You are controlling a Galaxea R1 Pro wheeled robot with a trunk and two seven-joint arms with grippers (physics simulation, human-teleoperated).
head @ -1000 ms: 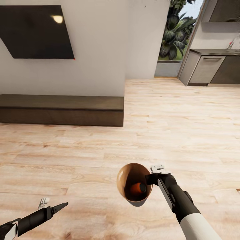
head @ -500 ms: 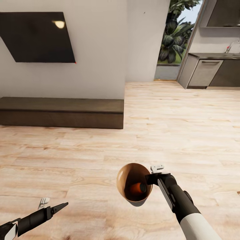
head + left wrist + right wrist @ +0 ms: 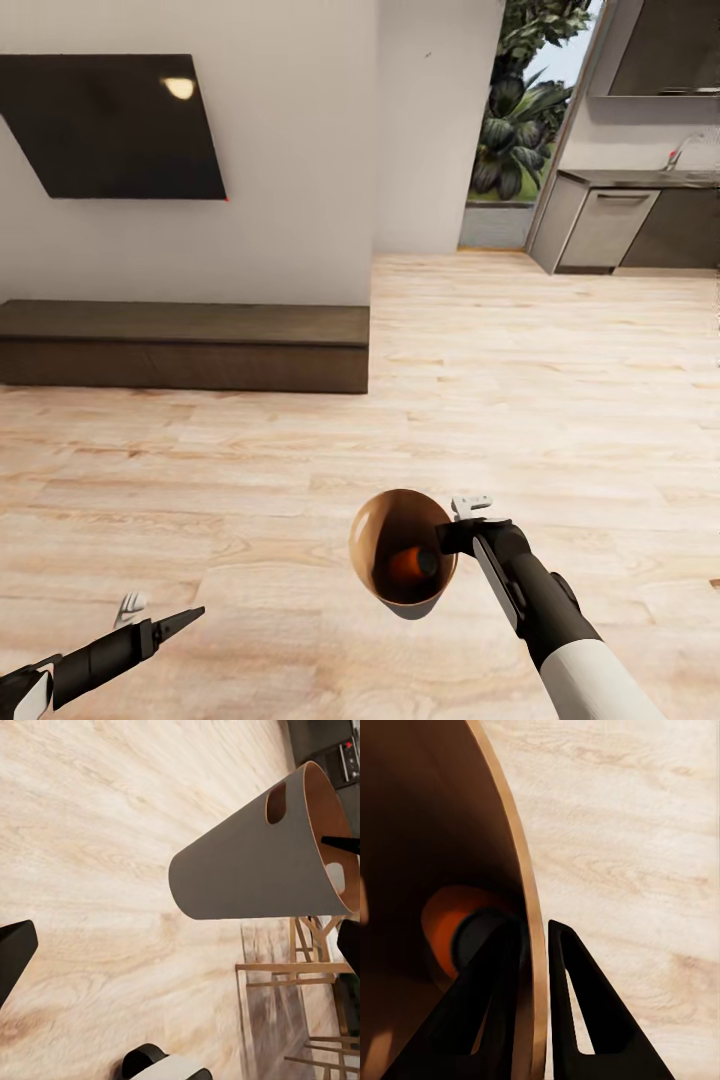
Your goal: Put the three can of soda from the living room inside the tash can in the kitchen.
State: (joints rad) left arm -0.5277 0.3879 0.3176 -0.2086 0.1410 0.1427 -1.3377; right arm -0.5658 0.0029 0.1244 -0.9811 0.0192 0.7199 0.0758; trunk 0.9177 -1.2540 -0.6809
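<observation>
Orange can (image 3: 408, 566) in bin (image 3: 372, 535), rim pinched by rt pincer (image 3: 446, 540).

Pale wood floor (image 3: 560, 380); long low dark bench (image 3: 185, 345) resting on it against wall.

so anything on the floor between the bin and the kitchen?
Nothing visible. The right gripper jaws clamp the bin rim, an orange can inside. Bare wood floor runs to the kitchen cabinets; the bench sits off to the left.
</observation>
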